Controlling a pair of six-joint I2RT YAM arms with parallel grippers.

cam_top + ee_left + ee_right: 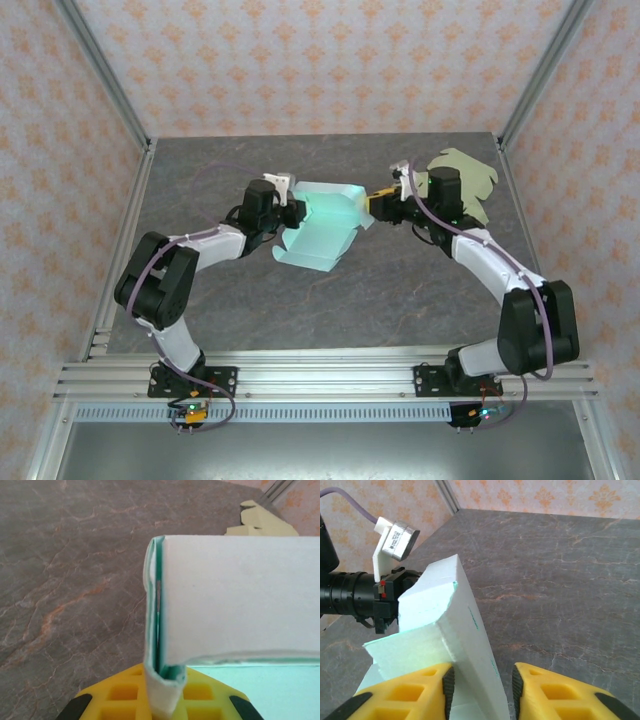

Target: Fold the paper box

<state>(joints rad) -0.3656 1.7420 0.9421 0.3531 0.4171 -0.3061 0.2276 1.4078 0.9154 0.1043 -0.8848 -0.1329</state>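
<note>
The left gripper (162, 690) is closed tight on the paper box (235, 595). A doubled wall of the box is pinched between its yellow fingers (120, 695), and I see no gap there. From above, this gripper (290, 205) holds the left side of the box (325, 225), which is pale mint green and half folded, one flap hanging down toward the near side.

The right gripper (482, 680) stands partly open around the opposite wall of the box (455, 620) — the left finger (405, 690) touches the paper, the right finger (555, 690) is apart from it, so it does not grip.

The box is at the middle of the grey marbled table (400, 300), between the two grippers. Behind the right gripper (385, 203), near the far right corner, a second sheet (470, 175) — yellowish green — lies flat.
</note>
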